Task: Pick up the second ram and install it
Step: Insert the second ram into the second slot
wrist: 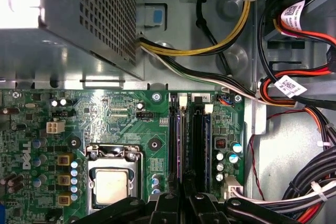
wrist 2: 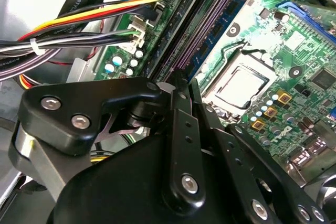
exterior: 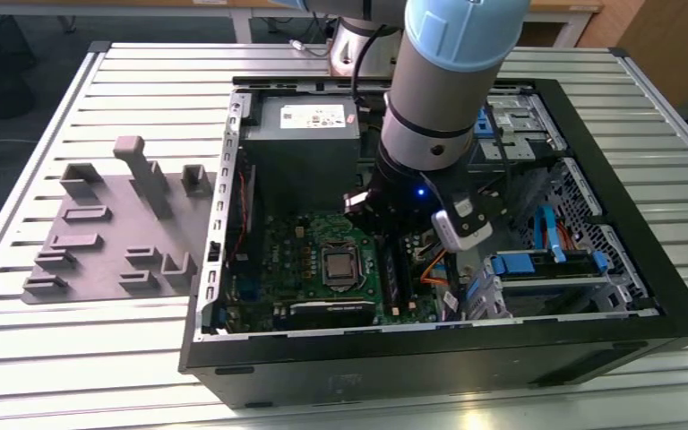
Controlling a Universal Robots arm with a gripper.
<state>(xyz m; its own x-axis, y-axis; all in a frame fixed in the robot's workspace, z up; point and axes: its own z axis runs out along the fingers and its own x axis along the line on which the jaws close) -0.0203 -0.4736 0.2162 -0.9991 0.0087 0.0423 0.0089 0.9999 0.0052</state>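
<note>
The arm reaches down into the open computer case, which lies on the slatted tabletop beside a grey fixture plate. In both wrist views the gripper hangs directly over the memory slots of the motherboard, between the processor socket and the bundle of cables.

The jaws stand narrow, almost together. Between them runs a thin board seen edge-on with a purple sheen, and I judge this to be the second ram. It lies along its slot, on the socket side of the neighbouring slot, where something blue-green with chips, perhaps another stick, seems to sit. Whether the second ram is fully seated or only resting in the slot mouth, I cannot tell from these views.

To do this step well, the stick must stay parallel to the slot along its whole length, so that both ends go down together. The push should be straight down into the motherboard, not slanted toward the socket or the cables. The grip near the middle only is a risk, I think: either end may stay high if the force is not even.
</note>
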